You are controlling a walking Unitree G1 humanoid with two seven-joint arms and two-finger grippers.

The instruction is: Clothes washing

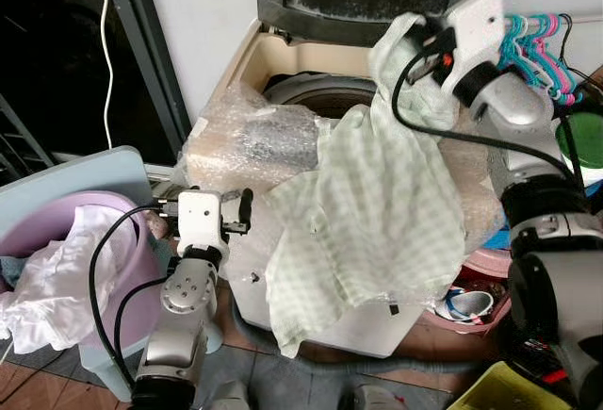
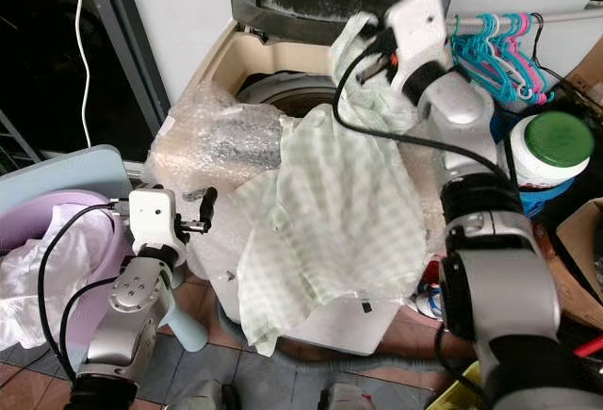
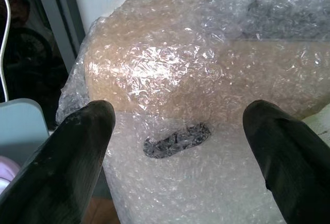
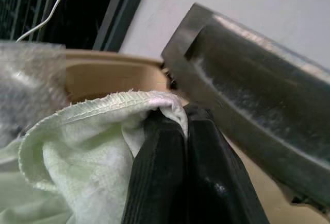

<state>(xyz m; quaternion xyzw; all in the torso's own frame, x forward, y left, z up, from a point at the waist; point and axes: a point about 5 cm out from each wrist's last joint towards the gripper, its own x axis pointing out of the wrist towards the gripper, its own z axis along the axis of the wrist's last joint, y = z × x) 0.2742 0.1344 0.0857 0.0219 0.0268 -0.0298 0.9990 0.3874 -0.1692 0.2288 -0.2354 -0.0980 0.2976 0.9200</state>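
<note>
Right wrist view: right gripper (image 4: 178, 126) pinches the checked cloth (image 1: 377, 212) above the washing machine (image 1: 283, 61); its trailing hem could miss the drum.

cloth (image 1: 377, 203): pale green and white checks
washer (image 1: 273, 57): cream, with a dark grey lid
wrap (image 3: 206, 80): clear and shiny
basket (image 1: 141, 269): light purple
hangers (image 1: 537, 47): pink and teal
fingers (image 4: 170, 177): black
jar lid (image 2: 559, 139): green

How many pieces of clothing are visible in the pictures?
3, maybe more hidden. The green shirt hangs from the right claw over the washer's front. White cloth and a blue-grey piece lie in the pink basket at the left; the white cloth may be several pieces.
</note>
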